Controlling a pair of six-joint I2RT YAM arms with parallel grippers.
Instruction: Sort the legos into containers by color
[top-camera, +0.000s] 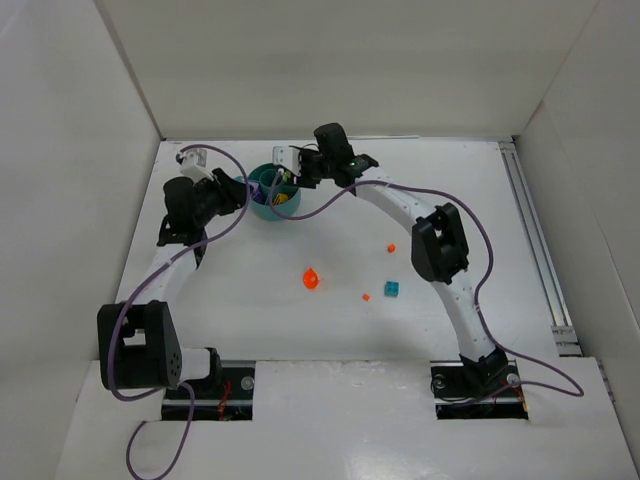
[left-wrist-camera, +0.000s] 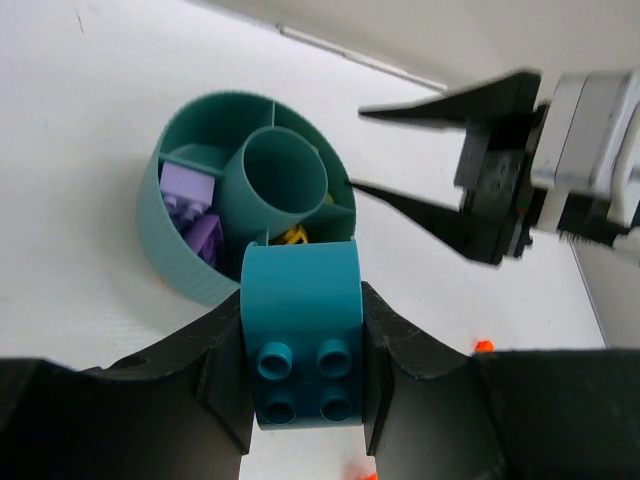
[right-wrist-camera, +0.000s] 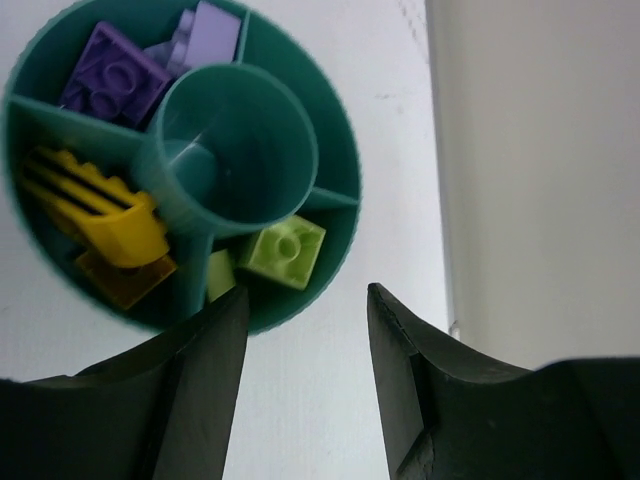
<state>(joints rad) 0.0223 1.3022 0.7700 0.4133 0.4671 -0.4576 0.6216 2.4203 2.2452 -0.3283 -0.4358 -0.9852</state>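
Step in hand: deliver the teal brick (left-wrist-camera: 302, 340) to an unused compartment. My left gripper (left-wrist-camera: 302, 305) is clamped on it, one finger against each side. The bowl (left-wrist-camera: 165, 240) stands near the far edge of the counter, left of the middle, just beyond the brick. Purple bricks (right-wrist-camera: 105, 75), yellow pieces (right-wrist-camera: 110, 225) and lime green bricks (right-wrist-camera: 285, 250) each occupy a wedge. The central cup (right-wrist-camera: 240, 140) looks empty, so I judge it the likely target. Carry the brick above the rim, centre it, then release.

Obstruction: my right gripper (right-wrist-camera: 305, 300) hangs over the bowl's rim, fingers parted and empty. It should clear first. Orange bits (top-camera: 312, 278) and a small teal bit (top-camera: 392, 289) lie mid-counter, toward the right edge, well apart from the bowl.
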